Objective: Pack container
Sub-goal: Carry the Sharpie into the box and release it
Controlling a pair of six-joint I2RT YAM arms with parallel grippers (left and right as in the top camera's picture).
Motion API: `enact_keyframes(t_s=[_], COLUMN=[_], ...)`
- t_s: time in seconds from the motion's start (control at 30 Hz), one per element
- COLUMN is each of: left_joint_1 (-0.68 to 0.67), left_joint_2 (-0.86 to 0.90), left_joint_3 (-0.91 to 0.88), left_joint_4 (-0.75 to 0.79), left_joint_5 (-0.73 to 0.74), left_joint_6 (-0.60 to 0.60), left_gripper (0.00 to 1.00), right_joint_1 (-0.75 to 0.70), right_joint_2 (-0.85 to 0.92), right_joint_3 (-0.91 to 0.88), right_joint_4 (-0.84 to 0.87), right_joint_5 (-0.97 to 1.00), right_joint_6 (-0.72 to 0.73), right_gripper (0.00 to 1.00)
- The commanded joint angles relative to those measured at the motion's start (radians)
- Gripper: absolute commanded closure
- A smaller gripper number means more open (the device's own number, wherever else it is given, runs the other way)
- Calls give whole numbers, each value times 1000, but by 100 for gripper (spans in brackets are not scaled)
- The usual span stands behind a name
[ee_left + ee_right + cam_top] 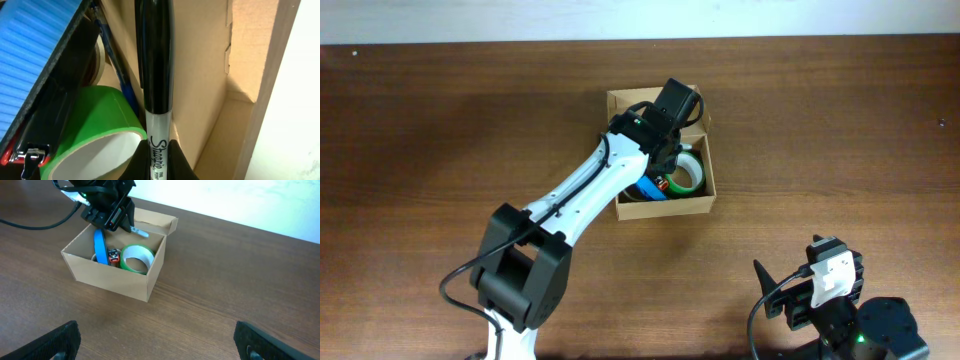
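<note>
Marker [156, 75] fills the middle of the left wrist view, clenched at its grey printed end by the left fingers [180, 162], with its black part reaching ahead along an inner wall of the box [200, 75]. It seems to be held lengthwise this way so that it can slip into the narrow free strip between that wall and the green tape roll [95, 130], which lies just beside it. To the left of the frame a blue case [35, 55] stands on edge, taking up that side, with a small red and black item [30, 155] at the lower left corner. The tape looks like the nearest obstacle, so the marker probably has to stay close to the wall. In the overhead view the box [660, 208] sits on the desk [440, 120] just above the frame's centre, its flap open, with the left arm reaching into it. The right fingers [55, 342] are spread wide and empty, high over the desk and well apart from the box.
</note>
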Motion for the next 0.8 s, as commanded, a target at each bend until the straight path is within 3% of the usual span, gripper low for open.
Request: enact_keyframes(t_s=[0.0,0.17,0.37,0.77], left_joint_1=[-8,-9,-11,-13], left_joint_2=[22,44,44,32], left_joint_3=[3,3,3,3], left_joint_4=[0,10,27,26], left_joint_5=[-23,-22,-22,-18], left_joint_6=[-10,-10,-10,-9], left_gripper=[96,95,73,72], right_joint_1=[-6,-6,-6,-6], right_joint_2=[-5,-5,-5,-5], right_joint_3=[-2,-2,-2,-2], right_joint_4=[3,3,3,3], right_joint_5=[12,12,12,12], right_joint_6=[8,8,8,8], right_gripper=[1,1,1,1])
